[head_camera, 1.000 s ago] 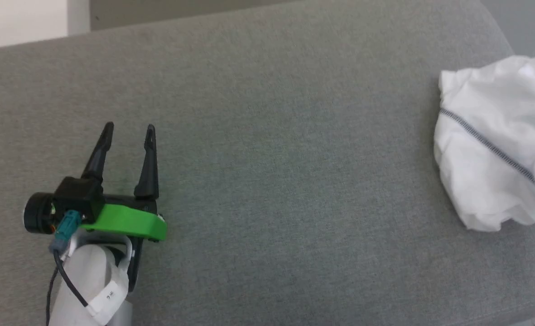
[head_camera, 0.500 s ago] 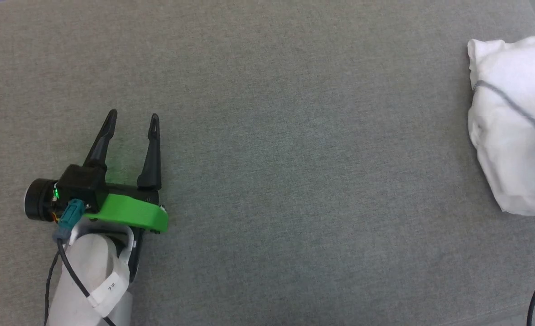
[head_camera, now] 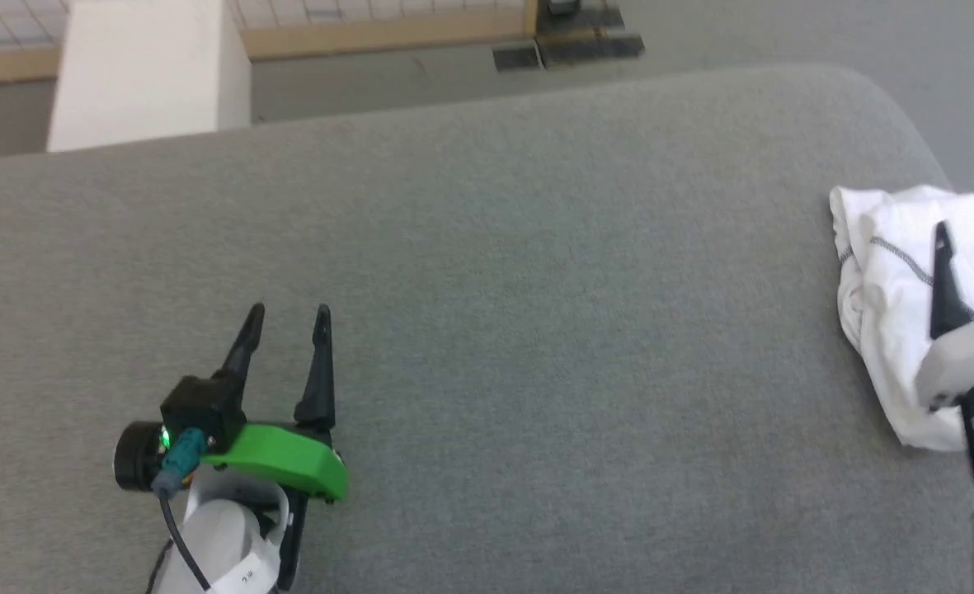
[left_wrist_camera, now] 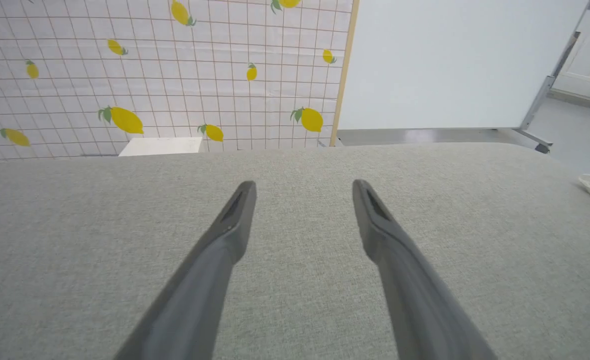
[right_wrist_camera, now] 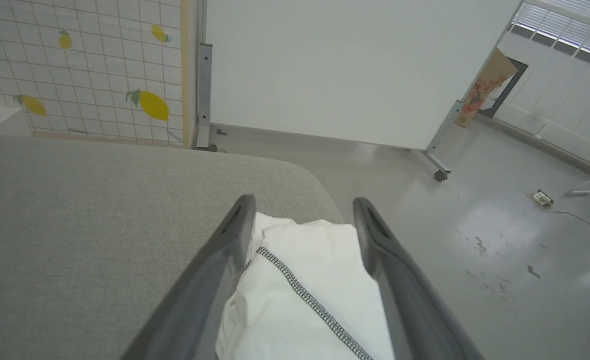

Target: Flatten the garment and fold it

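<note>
right pincer (right_wrist_camera: 303,202) released above garment (head_camera: 882,272) | left pincer (head_camera: 289,309) released | risk: garment lies at table (head_camera: 536,330) edge, frame right; outward tug could drop it

Our head camera has swung, so the far edge of the grey fabric cushion (head_camera: 536,330) and a white box (head_camera: 148,74) beyond it have come into sight. Our right gripper (right_wrist_camera: 303,201) has opened; its two long dark fingers now stand wide apart over the white thin-fabric garment with the dark zigzag seam (head_camera: 882,346). That garment, bunched high a second ago, now lies as a lower folded bundle at the cushion's right end.
</note>
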